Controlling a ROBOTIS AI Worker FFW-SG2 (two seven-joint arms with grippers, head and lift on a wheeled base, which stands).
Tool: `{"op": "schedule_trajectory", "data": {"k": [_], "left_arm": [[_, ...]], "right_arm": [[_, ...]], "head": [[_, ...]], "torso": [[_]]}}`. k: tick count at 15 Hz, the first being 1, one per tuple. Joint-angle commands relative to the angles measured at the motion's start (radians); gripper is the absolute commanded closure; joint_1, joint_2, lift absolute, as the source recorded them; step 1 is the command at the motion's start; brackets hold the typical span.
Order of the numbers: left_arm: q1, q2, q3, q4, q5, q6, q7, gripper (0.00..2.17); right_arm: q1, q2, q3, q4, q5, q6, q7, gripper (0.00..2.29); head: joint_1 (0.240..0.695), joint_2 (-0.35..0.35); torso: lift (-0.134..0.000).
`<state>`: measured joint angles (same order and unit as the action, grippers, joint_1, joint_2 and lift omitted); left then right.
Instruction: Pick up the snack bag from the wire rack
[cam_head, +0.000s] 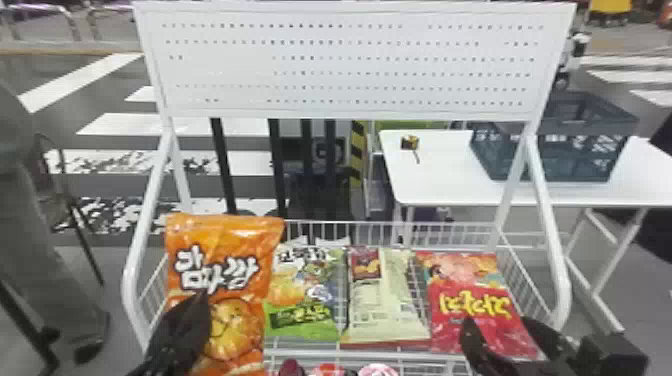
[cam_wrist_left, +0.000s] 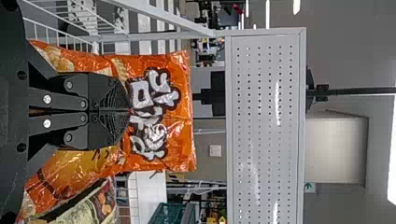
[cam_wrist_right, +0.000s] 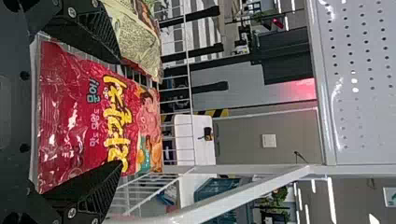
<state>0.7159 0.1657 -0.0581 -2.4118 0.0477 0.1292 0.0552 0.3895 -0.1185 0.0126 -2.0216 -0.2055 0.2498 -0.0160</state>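
Snack bag (cam_head: 477, 290), the red one, I'd say, given where the right gripper (cam_wrist_right: 119, 112) is: it rests in the wire rack (cam_head: 390, 354), toward the robot's right, beside a pale bag (cam_head: 385, 305). That gripper has its fingers spread wide, one toward each side edge, with nothing pinched between them. The left gripper (cam_wrist_left: 128, 111) has its fingers pressed together in front of the big orange bag (cam_head: 225, 232).

From where I stand, the red bag looks light and soft, its shiny film wrinkled and likely slippery, with snacks inside that could well crumble. I'd take it across the middle of its width and close gently until the film bunches, rather than tugging at the end seal, then lift slowly so no corner snags the wires.
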Motion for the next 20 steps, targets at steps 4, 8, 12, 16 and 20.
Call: {"op": "schedule_trajectory", "data": {"k": [4,8,12,16,20], "left_arm": [[-0.035,-0.003,-0.005,0.02,-0.006,0.036,0.0,1.82],[-0.046,-0.005,-0.005,0.049,-0.006,0.042,0.0,1.82],[-0.05,0.0,-0.005,0.049,-0.006,0.042,0.008,1.82],[-0.053,0.002,-0.005,0.049,-0.006,0.042,0.008,1.82],[-0.05,0.006,-0.003,0.049,-0.006,0.042,0.009,1.82]], "right_arm": [[-0.29,-0.007,0.041,0.291,0.003,0.044,-0.007,0.13],[-0.414,-0.015,0.038,0.434,0.006,0.056,-0.01,0.13],[-0.437,-0.015,0.044,0.465,0.025,0.118,-0.01,0.16],[-0.437,-0.017,0.047,0.459,0.025,0.161,-0.012,1.44],[-0.446,-0.01,0.063,0.462,0.025,0.161,-0.039,2.09]], "head": [[0.499,0.0],[0.499,0.0],[0.499,0.0],[0.499,0.0],[0.499,0.0]], "torso": [[0.0],[0.0],[0.0],[0.0],[0.0]]}}
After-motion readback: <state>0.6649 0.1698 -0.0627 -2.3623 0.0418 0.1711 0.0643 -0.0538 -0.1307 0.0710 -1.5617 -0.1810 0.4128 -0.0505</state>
